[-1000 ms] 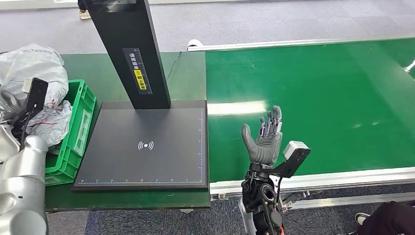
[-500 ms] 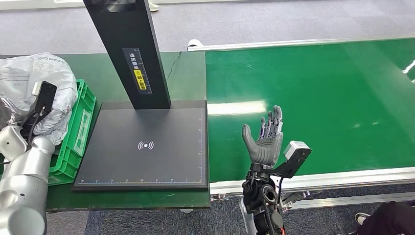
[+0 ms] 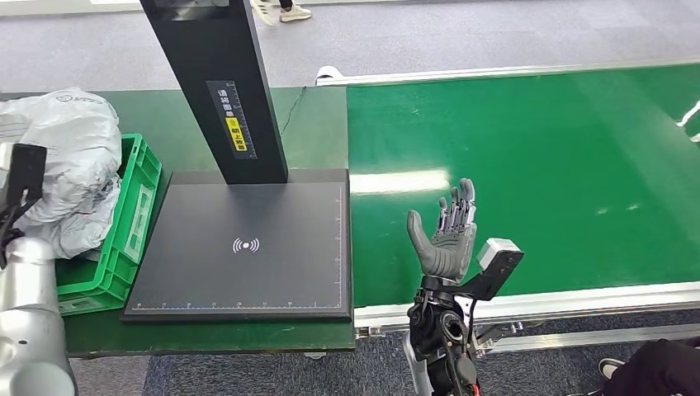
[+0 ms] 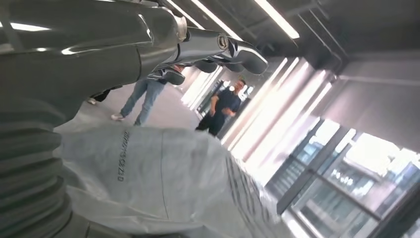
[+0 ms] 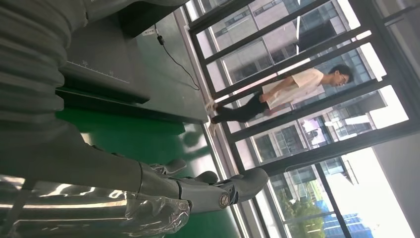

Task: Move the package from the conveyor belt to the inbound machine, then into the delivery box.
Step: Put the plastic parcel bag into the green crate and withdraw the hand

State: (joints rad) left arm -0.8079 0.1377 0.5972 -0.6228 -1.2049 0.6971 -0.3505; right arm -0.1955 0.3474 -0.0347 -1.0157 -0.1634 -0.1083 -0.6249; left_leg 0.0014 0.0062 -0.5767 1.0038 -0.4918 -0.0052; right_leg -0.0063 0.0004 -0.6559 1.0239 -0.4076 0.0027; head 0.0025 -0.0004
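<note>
package (image 3: 70, 161): crinkled grey plastic bag, seen in green ribbed crate (image 3: 136, 210), just below left hand (image 4: 148, 44)
left hand: fingers extended, nothing gripped
right hand (image 3: 446, 235): raised over smooth green belt (image 3: 536, 165), fingers spread, empty

1. The tall black upright column (image 3: 219, 91) at the upper left of the head view carries a dark label with white characters and a ruler-like scale, too small to read.
2. Just below on that label sits a small yellow sticker (image 3: 236, 134) with dark characters, also illegible.
3. The flat black scanner platform (image 3: 244, 247) at centre left bears a white wireless-signal symbol (image 3: 245, 245) and white ruler ticks along its edges.
4. The crumpled grey plastic package (image 4: 148, 178) shows dark printed lettering in the left wrist view, not legible.
</note>
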